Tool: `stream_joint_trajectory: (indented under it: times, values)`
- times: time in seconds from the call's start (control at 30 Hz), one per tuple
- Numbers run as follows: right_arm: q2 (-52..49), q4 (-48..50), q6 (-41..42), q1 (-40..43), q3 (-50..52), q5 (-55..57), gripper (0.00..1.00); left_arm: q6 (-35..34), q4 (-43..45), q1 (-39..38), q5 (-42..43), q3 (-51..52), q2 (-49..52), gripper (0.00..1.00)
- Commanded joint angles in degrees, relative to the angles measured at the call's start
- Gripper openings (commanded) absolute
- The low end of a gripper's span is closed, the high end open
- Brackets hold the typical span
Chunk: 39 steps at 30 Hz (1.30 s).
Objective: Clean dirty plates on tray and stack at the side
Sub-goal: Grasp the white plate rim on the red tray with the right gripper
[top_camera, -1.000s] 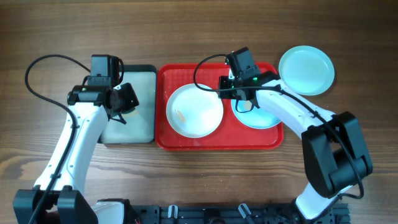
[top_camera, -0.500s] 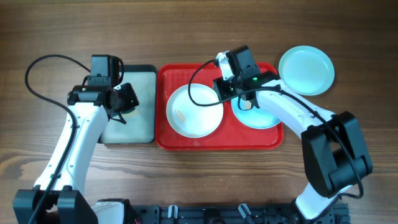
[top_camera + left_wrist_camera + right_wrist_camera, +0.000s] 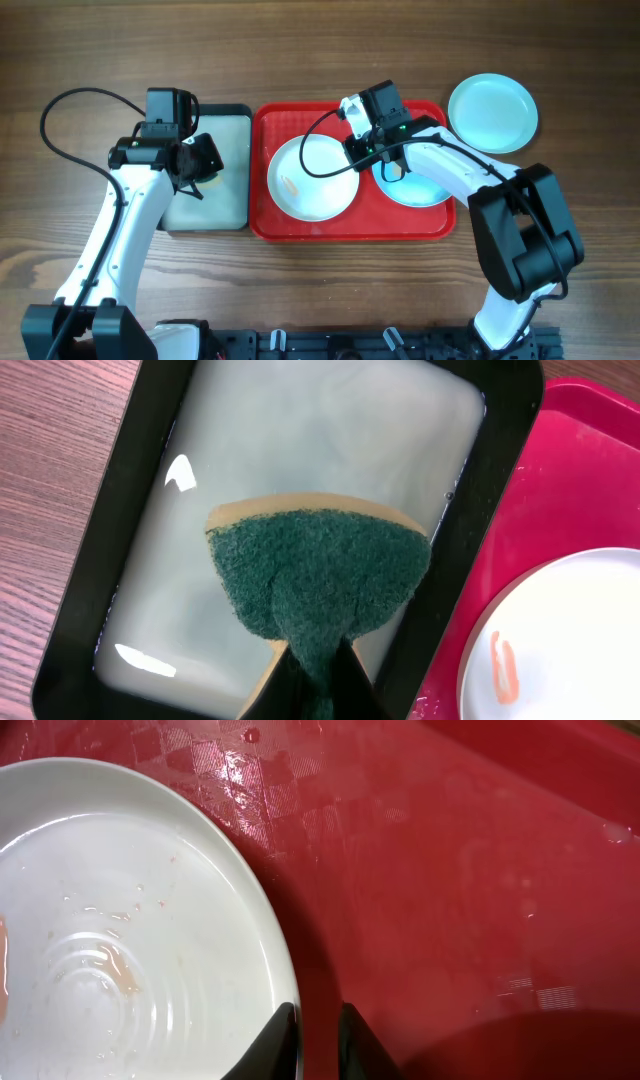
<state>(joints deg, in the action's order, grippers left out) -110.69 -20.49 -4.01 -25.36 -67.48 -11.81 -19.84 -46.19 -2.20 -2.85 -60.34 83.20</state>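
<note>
The red tray (image 3: 350, 228) holds a white plate (image 3: 312, 178) on its left and a pale-blue plate (image 3: 415, 190) on its right, the latter partly under my right arm. An orange smear (image 3: 503, 665) marks the white plate (image 3: 570, 640). My right gripper (image 3: 358, 150) sits at that plate's right rim. In the right wrist view its fingers (image 3: 318, 1020) stand almost together, pinching the rim of the white plate (image 3: 130, 920) above the tray (image 3: 450, 870). My left gripper (image 3: 320, 690) is shut on a green sponge (image 3: 320, 575).
A black-rimmed tray (image 3: 130, 520) with pale water lies left of the red tray, under the sponge and my left gripper (image 3: 200, 165). A second pale-blue plate (image 3: 492, 112) rests on the wooden table at the back right, outside the tray.
My right gripper has moved down to the white plate's right rim, opening on the way and then closing down. The left arm has not moved.
</note>
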Motion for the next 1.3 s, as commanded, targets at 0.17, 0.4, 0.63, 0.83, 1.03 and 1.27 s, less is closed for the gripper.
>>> stream_joint_trajectory:
  times: [0.17, 0.4, 0.63, 0.83, 1.03, 1.27]
  values:
    - [-1.6, -0.3, 1.6, -0.3, -0.5, -1.1, 0.08, -0.5, 0.1, -0.3, 0.5, -0.3, -0.6, 0.04]
    - [-1.6, 4.3, 9.2, -0.3, -0.5, 1.6, 0.04, -0.5, 0.1, -0.3, 0.5, -0.3, -0.6, 0.04]
    - [-1.6, 6.9, 22.6, -0.3, -1.4, 11.9, 0.04, -0.5, -0.5, -0.3, 0.5, -0.3, -0.6, 0.04]
    - [-0.5, 1.5, 22.6, -0.3, -2.5, 11.9, 0.04, -0.5, -0.5, -0.3, 0.5, -0.3, -0.6, 0.04]
    - [1.6, -4.9, 22.7, -0.3, -3.9, 7.1, 0.04, -0.5, -0.5, -0.3, 0.5, -0.3, -0.6, 0.04]
    - [1.6, -6.1, 23.7, -0.3, -3.9, 5.8, 0.25, -0.5, -0.5, -0.3, 0.5, -0.3, -0.6, 0.04]
